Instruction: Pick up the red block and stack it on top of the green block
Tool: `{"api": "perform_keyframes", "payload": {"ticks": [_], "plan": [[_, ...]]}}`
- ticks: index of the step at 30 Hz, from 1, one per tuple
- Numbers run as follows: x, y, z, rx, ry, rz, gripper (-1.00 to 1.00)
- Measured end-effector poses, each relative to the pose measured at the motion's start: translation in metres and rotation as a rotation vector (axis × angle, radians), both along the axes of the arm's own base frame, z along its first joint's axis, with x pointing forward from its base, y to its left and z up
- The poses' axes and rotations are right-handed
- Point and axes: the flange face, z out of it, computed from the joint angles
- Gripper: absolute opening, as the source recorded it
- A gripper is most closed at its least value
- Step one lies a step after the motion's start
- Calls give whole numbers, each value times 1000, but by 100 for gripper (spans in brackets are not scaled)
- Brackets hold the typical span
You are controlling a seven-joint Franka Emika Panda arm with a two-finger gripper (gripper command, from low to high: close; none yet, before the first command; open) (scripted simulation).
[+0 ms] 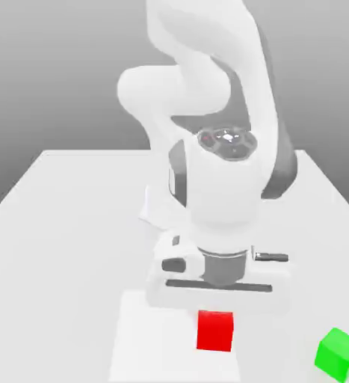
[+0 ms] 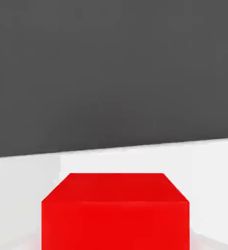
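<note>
Exterior view: the red block (image 1: 215,331) is gripped by the narrowed fingers (image 2: 202,242), the green block (image 1: 338,354) apart.

Layout, exterior view. Red cube-shaped block (image 1: 215,331) lies directly below the main body of the hand (image 1: 215,338), in front of the white jointed robot arm (image 1: 226,187). Green cube-shaped block (image 1: 338,354) sits on the white flat tabletop (image 1: 57,262), well apart from the red block, toward the exterior view's right and slightly nearer the camera. Paler four-sided patch (image 1: 158,344) on tabletop: reaches behind the red block and out toward the exterior view's left.
</note>
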Motion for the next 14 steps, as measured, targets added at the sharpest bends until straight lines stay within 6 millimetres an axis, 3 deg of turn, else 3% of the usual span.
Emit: {"api": "perform_keyframes", "payload": {"ticks": [5, 8, 9, 14], "plan": [[-11, 119, 19, 1, -2, 272, -100], [-13, 136, -14, 1, -4, 308, -100], [-14, 137, -28, 1, -4, 312, 100], [-14, 137, -28, 1, -4, 312, 100]]}}
